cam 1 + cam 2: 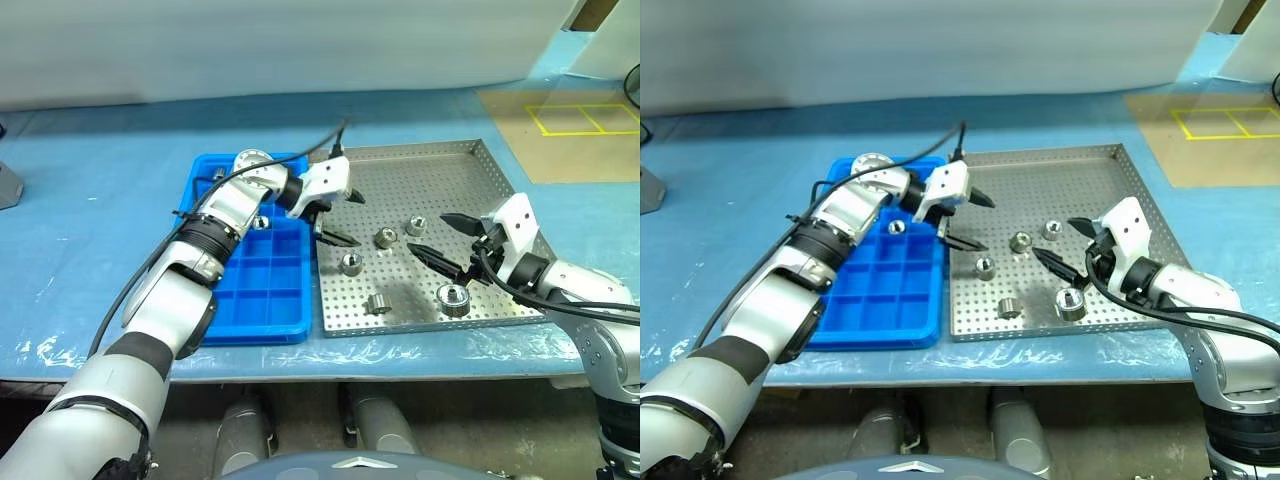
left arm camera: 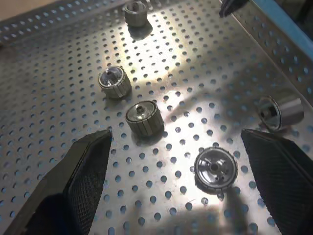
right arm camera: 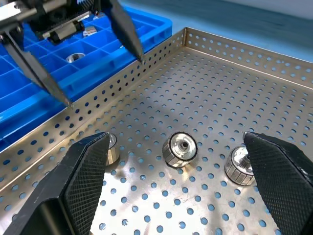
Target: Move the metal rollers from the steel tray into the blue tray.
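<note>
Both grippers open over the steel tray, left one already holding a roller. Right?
Not quite. The left gripper is open over the steel tray, but it holds nothing: in the left wrist view its fingers stand apart with the metal rollers lying on the tray between them. The right gripper is open too.

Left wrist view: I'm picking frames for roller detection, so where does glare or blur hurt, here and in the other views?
Left wrist view: a bright glare patch on the steel tray washes out the holes around the far rollers. Right wrist view: evenly lit, rollers crisp, the near fingers soft. Left eye view: even light, slight sheen on the steel tray.
</note>
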